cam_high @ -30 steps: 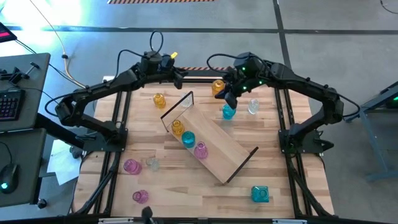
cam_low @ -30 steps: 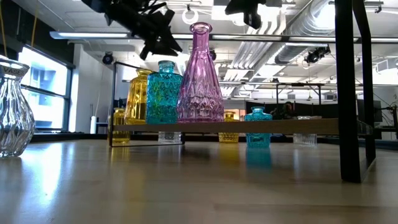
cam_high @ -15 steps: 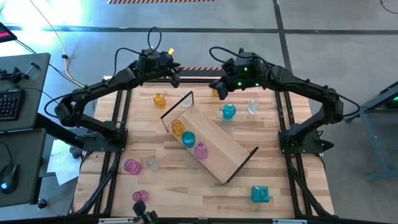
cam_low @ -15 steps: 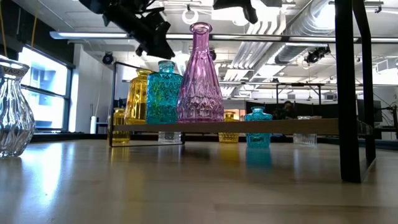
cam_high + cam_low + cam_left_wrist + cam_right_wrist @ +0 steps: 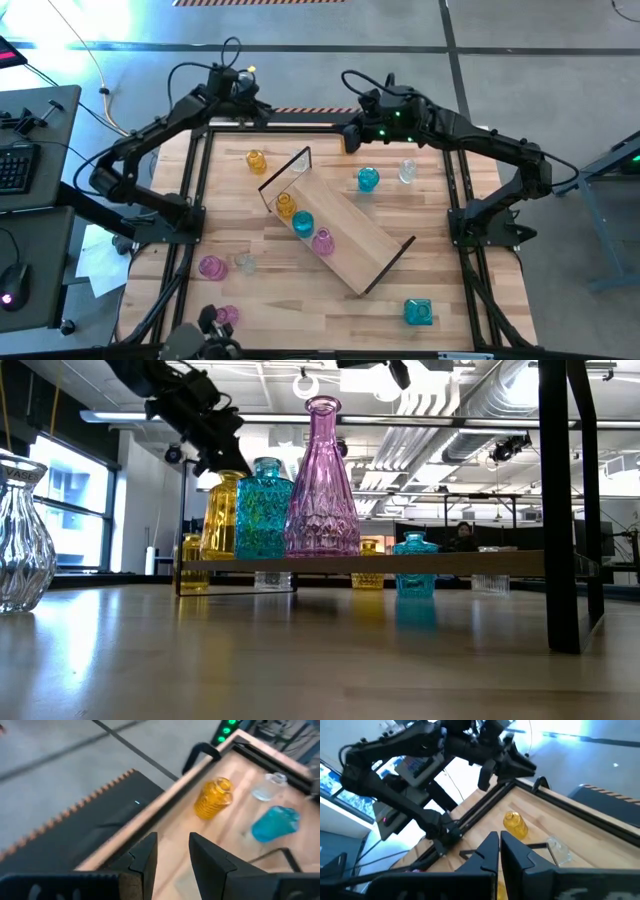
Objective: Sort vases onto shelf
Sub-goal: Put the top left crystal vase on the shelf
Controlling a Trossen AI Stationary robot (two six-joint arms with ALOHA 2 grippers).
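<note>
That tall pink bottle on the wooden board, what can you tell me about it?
The pink vase looks like translucent glass with a cut diamond pattern. It has a wide bell-shaped body, a long narrow neck and a small rounded lip. It stands upright on the shelf, last in a row beside a teal vase and an amber vase. From above it shows as a small pink circle. No tool touches it.

Just beyond my left gripper [image 5: 172,842], a black mat [image 5: 75,825] with a saw-toothed edge lies on the grey floor [image 5: 60,750], past the rim of the wooden tabletop [image 5: 172,827]. Well out to that gripper's left stands a desk [image 5: 50,105] with 1 keyboard [image 5: 15,165] and 1 mouse [image 5: 9,298]. White papers [image 5: 100,255] lie on the floor near it. Far behind the table, 1 person [image 5: 463,536] shows under ceiling ducts [image 5: 480,400].
</note>
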